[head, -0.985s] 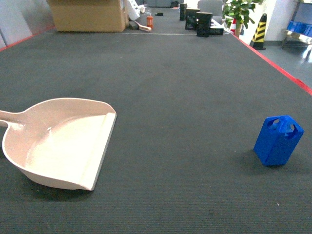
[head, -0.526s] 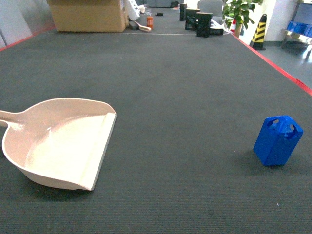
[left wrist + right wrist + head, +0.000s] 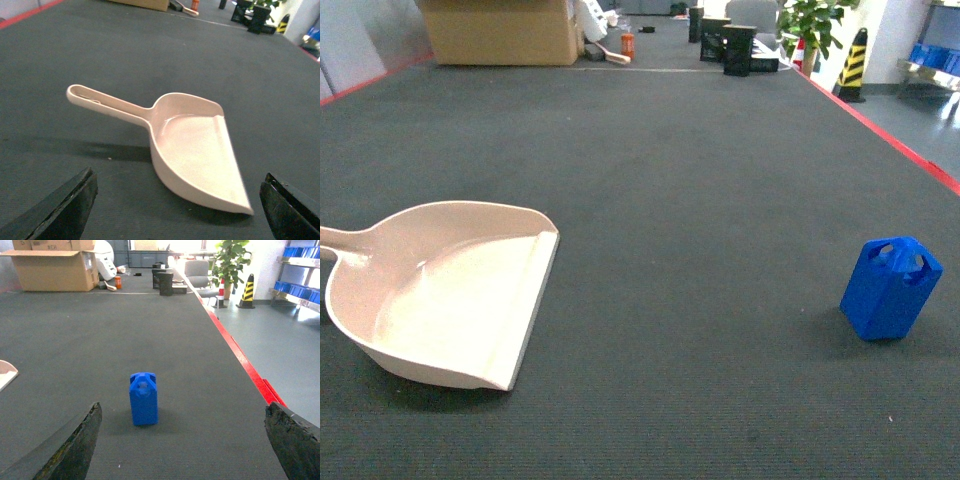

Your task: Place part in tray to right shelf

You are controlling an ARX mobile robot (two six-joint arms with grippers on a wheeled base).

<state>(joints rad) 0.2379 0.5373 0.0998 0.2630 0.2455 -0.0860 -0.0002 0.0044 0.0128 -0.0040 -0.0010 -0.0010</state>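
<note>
Blue part (image 3: 144, 398) upright ahead of wide right gripper (image 3: 182, 450), tray (image 3: 200, 150) before wide left gripper (image 3: 177, 210).

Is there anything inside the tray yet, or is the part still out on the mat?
The tray shows a bare cream bowl in the head and left wrist views. The part stands upright on the dark mat, far to its right. The floor under the tray is hidden.

On the mat (image 3: 680, 200) before us, we find the tray (image 3: 440, 295) at our left, its handle (image 3: 342, 238) pointing left and its lip facing right. The part (image 3: 889, 288) stands upright well apart at our right. Behind, far across the mat, a cardboard box (image 3: 500, 30) sits left of a plant (image 3: 812, 22).
</note>
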